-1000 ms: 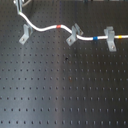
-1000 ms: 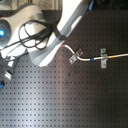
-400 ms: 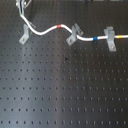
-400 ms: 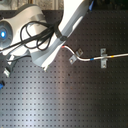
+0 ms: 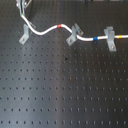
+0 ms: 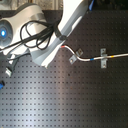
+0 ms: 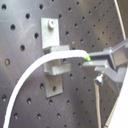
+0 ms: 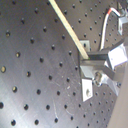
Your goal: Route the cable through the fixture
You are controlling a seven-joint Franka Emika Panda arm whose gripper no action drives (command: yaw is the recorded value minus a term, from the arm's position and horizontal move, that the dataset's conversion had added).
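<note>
The white cable [image 5: 47, 31] runs from the first exterior view's top left, past a red band, through the middle fixture [image 5: 74, 34] and the right fixture [image 5: 110, 39]. The left fixture [image 5: 23, 36] stands just below the cable's bend, and the cable is not in it. My gripper [image 5: 23, 6] is at the top left edge above that fixture. In the first wrist view my gripper [image 7: 100, 59] is shut on the cable [image 7: 35, 82] right beside the grey fixture [image 7: 52, 55]. In the second exterior view the arm [image 6: 60, 35] hides the gripper.
The black perforated board [image 5: 65, 90] fills the view. In the second exterior view the robot base and black hoses [image 6: 20, 35] sit at the left, and the cable [image 6: 87, 58] passes two fixtures [image 6: 103, 57] toward the second exterior view's right edge.
The gripper and the cable's held end have shifted only slightly near the left fixture. The rest of the cable stays in the two fixtures.
</note>
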